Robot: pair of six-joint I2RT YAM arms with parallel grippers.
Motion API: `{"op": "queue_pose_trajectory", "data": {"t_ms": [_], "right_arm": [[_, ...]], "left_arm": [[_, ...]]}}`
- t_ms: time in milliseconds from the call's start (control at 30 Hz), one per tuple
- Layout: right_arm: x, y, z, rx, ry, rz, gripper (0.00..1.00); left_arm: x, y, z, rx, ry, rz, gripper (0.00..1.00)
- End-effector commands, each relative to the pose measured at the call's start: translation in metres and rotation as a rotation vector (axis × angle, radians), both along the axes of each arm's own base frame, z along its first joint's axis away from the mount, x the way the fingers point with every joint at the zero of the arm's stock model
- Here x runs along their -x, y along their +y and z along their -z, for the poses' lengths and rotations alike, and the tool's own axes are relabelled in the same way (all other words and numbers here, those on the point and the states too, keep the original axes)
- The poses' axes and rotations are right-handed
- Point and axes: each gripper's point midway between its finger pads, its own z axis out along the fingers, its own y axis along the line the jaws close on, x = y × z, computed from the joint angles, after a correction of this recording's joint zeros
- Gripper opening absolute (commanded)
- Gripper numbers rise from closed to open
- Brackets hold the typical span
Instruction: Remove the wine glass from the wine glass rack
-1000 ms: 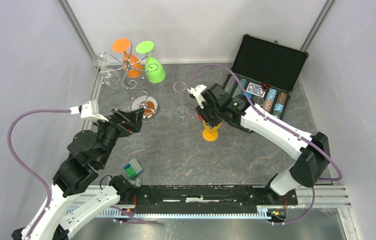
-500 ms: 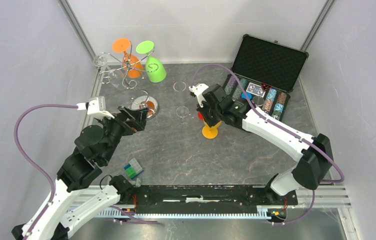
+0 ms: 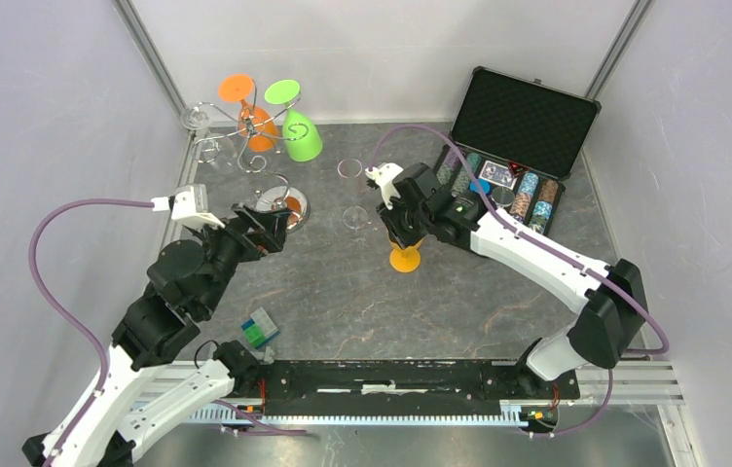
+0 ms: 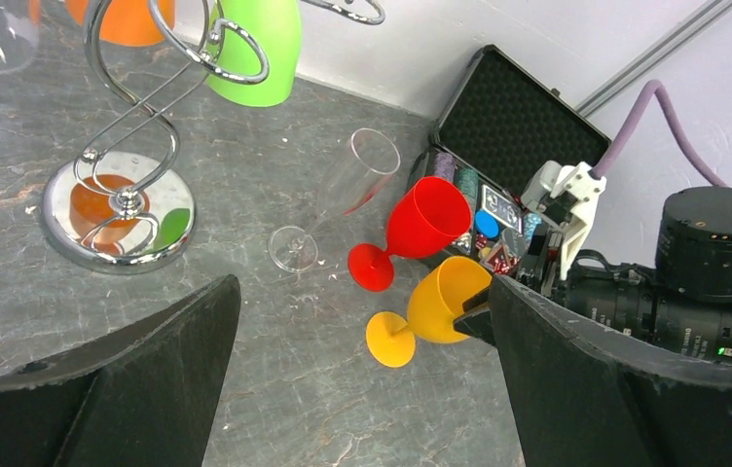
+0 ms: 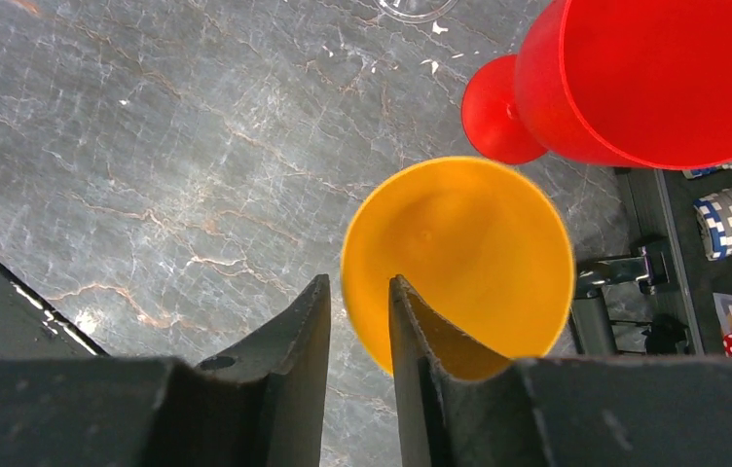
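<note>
The silver wire wine glass rack (image 3: 245, 136) stands at the back left on its round mirrored base (image 3: 282, 206); it also shows in the left wrist view (image 4: 138, 107). An orange glass (image 3: 257, 125), a green glass (image 3: 301, 136) and clear glasses (image 3: 208, 146) hang on it. My left gripper (image 3: 270, 229) is wide open and empty just in front of the base. My right gripper (image 5: 359, 282) straddles the rim of a yellow glass (image 5: 459, 253) standing on the table, jaws slightly apart: one finger is inside, and a sliver of table shows beside the outer one. A red glass (image 5: 654, 78) stands next to it.
A clear flute (image 4: 343, 190) stands between the rack and the red glass. An open black case of poker chips (image 3: 513, 146) lies at the back right. A small blue-green block (image 3: 260, 329) sits near the front left. Enclosure walls close in on the sides.
My left arm has moved only slightly near the rack base. My right gripper and the yellow glass have shifted slightly left.
</note>
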Motion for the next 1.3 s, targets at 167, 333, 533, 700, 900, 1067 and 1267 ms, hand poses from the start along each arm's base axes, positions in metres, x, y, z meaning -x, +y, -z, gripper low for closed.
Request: {"op": "queue_pose_trajectory", "data": {"t_ms": [167,333,533,700,900,1067,1267], "right_arm": [[-0.011,0.010,-0.038,-0.064,-0.084,-0.005,0.42],[-0.006,0.008,-0.069,-0.148,-0.152,-0.014,0.59],[0.004,-0.008,-0.102,-0.267,-0.266,0.025,0.70],[0.018,-0.016,-0.128,-0.377,-0.335,0.016,0.73],[0.030,-0.022,-0.131,-0.437,-0.356,0.005,0.74],[0.034,-0.025,-0.121,-0.444,-0.355,0.009,0.75],[0.046,-0.017,-0.108,-0.464,-0.311,-0.066,0.75]], "left_arm": [[-0.011,0.006,-0.057,0.037,-0.092,-0.064,1.00],[-0.036,-0.003,-0.068,-0.034,-0.057,-0.114,1.00],[-0.079,-0.005,-0.099,-0.102,-0.081,-0.187,1.00],[-0.123,0.017,-0.119,-0.016,-0.055,-0.196,1.00],[-0.147,0.062,-0.126,0.049,-0.017,-0.242,1.00],[-0.165,0.117,-0.113,0.187,0.052,-0.270,1.00],[-0.173,0.159,-0.088,0.486,0.087,-0.164,1.00]]}}
